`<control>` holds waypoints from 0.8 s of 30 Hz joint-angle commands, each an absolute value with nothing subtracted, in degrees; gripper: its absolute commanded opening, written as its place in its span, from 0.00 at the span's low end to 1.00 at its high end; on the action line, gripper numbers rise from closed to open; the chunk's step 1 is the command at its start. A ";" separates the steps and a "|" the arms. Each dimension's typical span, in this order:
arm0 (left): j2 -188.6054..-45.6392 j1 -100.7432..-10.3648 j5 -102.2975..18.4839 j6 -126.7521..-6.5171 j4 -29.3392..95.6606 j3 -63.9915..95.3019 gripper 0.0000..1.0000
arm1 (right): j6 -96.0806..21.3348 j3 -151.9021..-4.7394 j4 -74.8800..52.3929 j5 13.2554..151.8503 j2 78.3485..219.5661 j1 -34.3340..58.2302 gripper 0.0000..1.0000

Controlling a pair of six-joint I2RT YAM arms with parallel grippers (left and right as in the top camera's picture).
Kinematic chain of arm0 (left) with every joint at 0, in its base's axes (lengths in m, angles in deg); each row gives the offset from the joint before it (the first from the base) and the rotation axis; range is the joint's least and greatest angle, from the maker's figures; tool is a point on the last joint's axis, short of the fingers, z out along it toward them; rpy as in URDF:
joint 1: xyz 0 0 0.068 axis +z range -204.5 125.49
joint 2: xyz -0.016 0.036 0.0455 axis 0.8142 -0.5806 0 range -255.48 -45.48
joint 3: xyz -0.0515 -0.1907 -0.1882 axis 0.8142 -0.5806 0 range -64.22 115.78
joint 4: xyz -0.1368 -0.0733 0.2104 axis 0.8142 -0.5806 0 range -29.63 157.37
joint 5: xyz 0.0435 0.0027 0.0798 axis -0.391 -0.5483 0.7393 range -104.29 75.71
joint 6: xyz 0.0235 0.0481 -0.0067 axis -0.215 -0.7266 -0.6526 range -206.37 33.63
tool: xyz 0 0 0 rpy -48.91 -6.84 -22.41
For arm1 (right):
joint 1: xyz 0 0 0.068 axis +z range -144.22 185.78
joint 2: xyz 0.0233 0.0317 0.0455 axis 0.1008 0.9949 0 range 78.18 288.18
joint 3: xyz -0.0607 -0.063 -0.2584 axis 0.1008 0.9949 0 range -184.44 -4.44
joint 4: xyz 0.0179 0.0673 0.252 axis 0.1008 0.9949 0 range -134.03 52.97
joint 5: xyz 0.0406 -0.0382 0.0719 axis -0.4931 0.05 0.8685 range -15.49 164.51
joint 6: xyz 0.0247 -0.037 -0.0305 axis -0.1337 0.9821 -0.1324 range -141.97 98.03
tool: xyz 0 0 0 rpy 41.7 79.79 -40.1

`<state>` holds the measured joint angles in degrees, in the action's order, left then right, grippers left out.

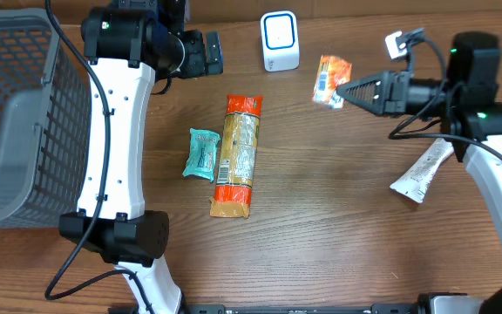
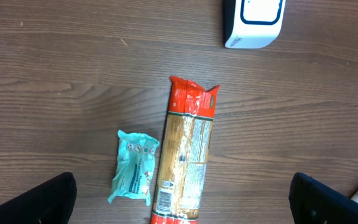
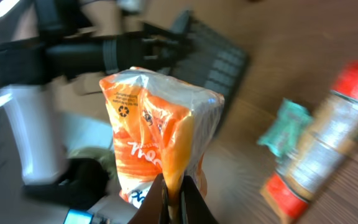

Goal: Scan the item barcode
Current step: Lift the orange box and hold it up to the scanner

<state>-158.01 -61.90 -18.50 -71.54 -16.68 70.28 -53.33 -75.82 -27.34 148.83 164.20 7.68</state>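
The right gripper (image 1: 342, 90) is pinched shut on the bottom seam of the orange snack packet (image 1: 330, 75). In the right wrist view the packet stands up from the closed fingertips (image 3: 180, 198), so its broad faces stay uncovered. That looks deliberate, since a grip on the edge leaves the print free to be read. The packet hangs just ahead of the jaws and clear of the table (image 1: 338, 227). The white scanner (image 1: 280, 41) lies a little further ahead of them and off to one side, near but not touching, which suggests the item is being brought to its window. I cannot make out which face carries the barcode. The left gripper (image 1: 209, 53) has its jaws spread wide and holds nothing. It hovers just beside the scanner on the far side from the packet, probably parked there to keep out of the way. Its camera looks down between its fingers (image 2: 42, 200) at the long pasta pack (image 1: 238, 153) and the teal packet (image 1: 201, 153), which lie side by side below it and seem to be waiting their turn. A white sachet (image 1: 423, 170) lies behind the right gripper, beside that arm. A grey basket (image 1: 16, 131) sits on the outer side of the left arm, likely meant for scanned goods. By count there are four items (one orange, one pasta, one teal, one white), one scanner, one basket and two grippers.
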 commanded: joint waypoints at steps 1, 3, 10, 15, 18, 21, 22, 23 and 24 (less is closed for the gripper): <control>-158.40 -61.93 -18.30 -72.22 -16.62 70.08 1.00 | -63.99 -76.54 -33.81 157.62 162.41 6.49 0.04; -158.40 -61.93 -18.32 -72.22 -16.62 70.08 1.00 | -68.87 -76.54 -39.69 157.60 162.13 6.41 0.04; -158.40 -61.93 -18.30 -72.22 -16.62 70.08 1.00 | -84.12 -76.54 -57.02 156.90 162.13 6.41 0.04; -158.40 -61.93 -18.30 -72.22 -16.62 70.08 1.00 | -85.94 -76.54 -62.97 155.02 162.17 8.16 0.04; -158.40 -61.93 -18.32 -72.22 -16.62 70.08 1.00 | -80.19 -76.54 -56.48 151.41 163.02 9.97 0.04; -158.40 -61.93 -18.32 -72.22 -16.62 70.08 1.00 | -67.54 -76.54 -38.84 141.64 163.83 12.07 0.04; -158.40 -61.93 -18.30 -72.22 -16.62 70.08 1.00 | -62.73 -76.54 -30.36 134.89 163.94 13.03 0.04; -158.40 -61.93 -18.30 -72.22 -16.62 70.08 1.00 | -58.92 -76.54 -24.11 128.42 163.94 14.04 0.04; -158.40 -61.93 -18.30 -72.22 -16.62 70.08 1.00 | -56.65 -76.65 -19.01 121.73 163.94 15.26 0.04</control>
<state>-158.01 -61.90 -18.50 -71.54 -16.68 70.28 -70.79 -76.56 -27.45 142.50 163.35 12.59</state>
